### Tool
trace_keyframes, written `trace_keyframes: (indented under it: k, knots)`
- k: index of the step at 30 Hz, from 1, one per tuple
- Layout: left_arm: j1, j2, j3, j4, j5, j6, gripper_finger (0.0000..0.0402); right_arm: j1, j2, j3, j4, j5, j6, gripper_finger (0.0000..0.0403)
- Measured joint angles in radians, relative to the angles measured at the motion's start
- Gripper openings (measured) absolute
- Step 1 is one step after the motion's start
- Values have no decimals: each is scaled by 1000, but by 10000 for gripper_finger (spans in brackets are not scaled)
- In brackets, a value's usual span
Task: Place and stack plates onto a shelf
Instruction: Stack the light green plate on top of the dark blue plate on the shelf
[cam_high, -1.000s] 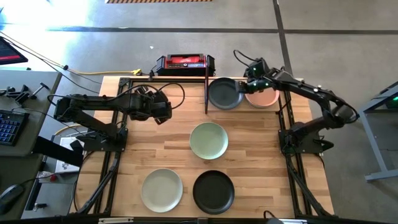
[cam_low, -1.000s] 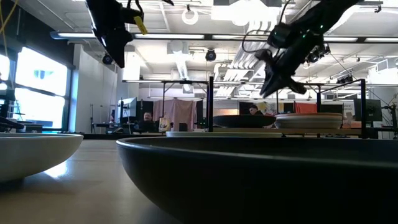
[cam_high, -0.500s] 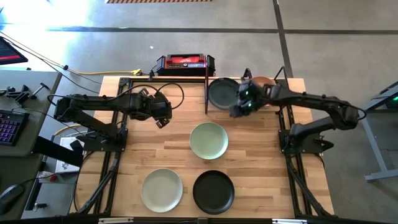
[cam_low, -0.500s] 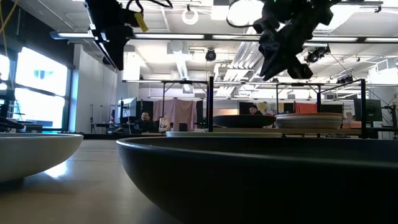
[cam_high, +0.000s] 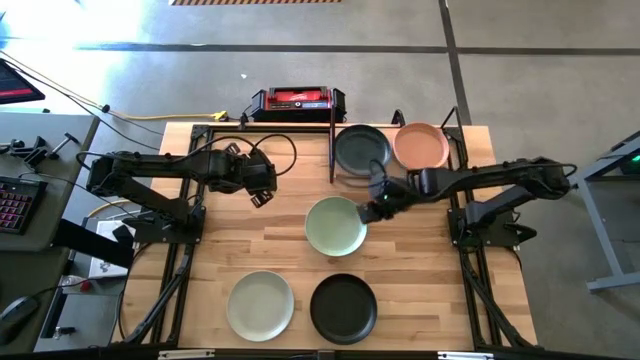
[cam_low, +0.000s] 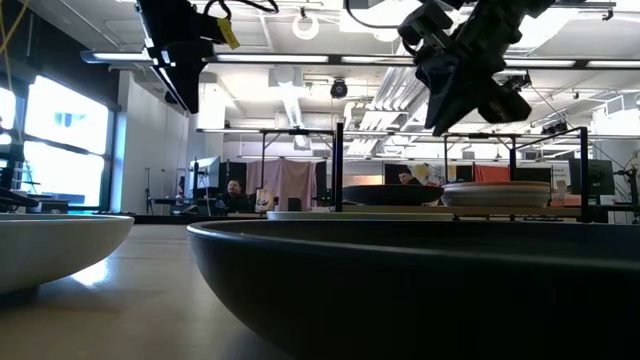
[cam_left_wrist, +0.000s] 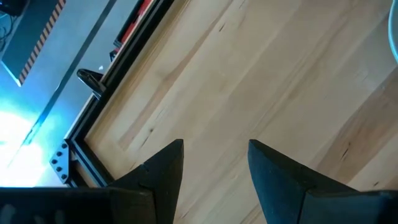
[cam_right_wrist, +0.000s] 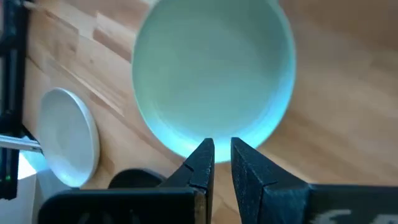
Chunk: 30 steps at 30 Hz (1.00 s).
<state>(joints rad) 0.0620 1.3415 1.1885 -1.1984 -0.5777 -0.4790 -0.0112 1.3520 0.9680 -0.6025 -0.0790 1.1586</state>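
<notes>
A pale sage green plate (cam_high: 336, 226) (cam_right_wrist: 214, 68) lies flat on the middle of the table. My right gripper (cam_high: 380, 201) (cam_right_wrist: 222, 154) hovers above that plate's far-right rim, fingers a narrow gap apart and holding nothing. The shelf (cam_high: 400, 175) sits at the table's far right with its upright black bar (cam_high: 331, 150). On it rest a black plate (cam_high: 362, 148) and a peach-pink plate (cam_high: 420, 145) topping a stack (cam_low: 497, 195). A pale plate (cam_high: 260, 304) and a black plate (cam_high: 343, 308) lie near the table's near edge. My left gripper (cam_high: 262, 181) (cam_left_wrist: 214, 155) waits open above bare wood on the left.
A red and black box (cam_high: 297, 101) sits beyond the table's far edge. Black frame tubing (cam_high: 180, 250) runs along both table sides. Bare wood lies between the left arm and the sage plate. People (cam_low: 236, 190) sit far off in the room behind.
My right gripper has left the shelf, where it was over the black plate's right edge. It has swung toward the table's near edge and left, past the black plate, to the sage plate's far-right rim. The plates have stayed put.
</notes>
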Motion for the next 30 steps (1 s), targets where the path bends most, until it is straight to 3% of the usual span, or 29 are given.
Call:
trace_keyframes:
  k: [10, 19, 25, 30]
  knots:
    - [0, 0, 0, 1, 0, 1, 170, 110, 147, 0, 39, 43, 147, 33]
    - [0, 0, 0, 1, -2, 11, 170, 127, 180, 0, 49, 9, 191, 52]
    - [0, 0, 0, 1, -2, 11, 170, 126, 181, 0, 18, 120, 229, 100]
    - [0, 0, 0, 1, -2, 11, 170, 115, 181, 0, -15, 194, 229, 112]
